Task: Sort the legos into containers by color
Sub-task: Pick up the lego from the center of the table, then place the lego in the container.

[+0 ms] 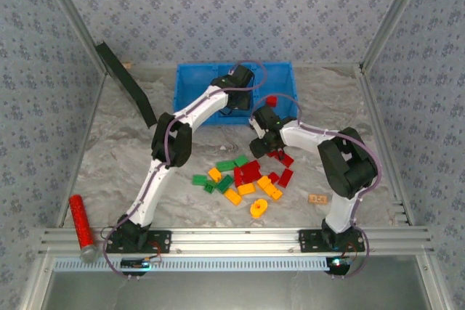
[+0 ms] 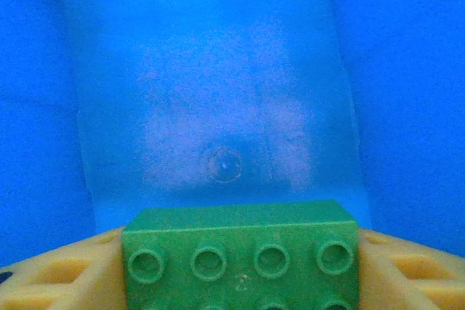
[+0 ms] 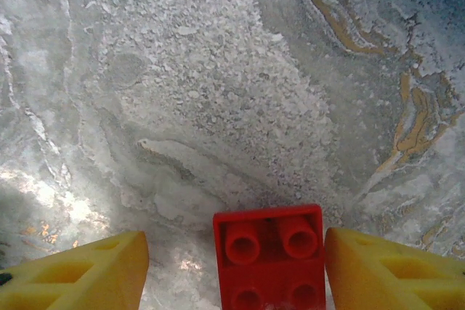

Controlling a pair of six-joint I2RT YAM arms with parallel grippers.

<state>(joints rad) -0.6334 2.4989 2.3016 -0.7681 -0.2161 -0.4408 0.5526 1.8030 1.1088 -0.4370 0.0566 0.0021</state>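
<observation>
Green brick [image 2: 240, 248] is pinched across its side walls by left gripper [image 2: 240, 277] and held over blue bin [image 2: 407, 70]. Right gripper [image 3: 232, 270] is spread astride red brick [image 3: 267, 259] on table [image 3: 182, 107], with a gap at one side. Bricks are judged light, rigid and slick, best gripped on flat opposite walls.

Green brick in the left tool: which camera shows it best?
Left wrist: the green brick sits close, studs clear, between the left tool's fingers. From above, the arm hides it; right wrist faces a red brick.
</observation>
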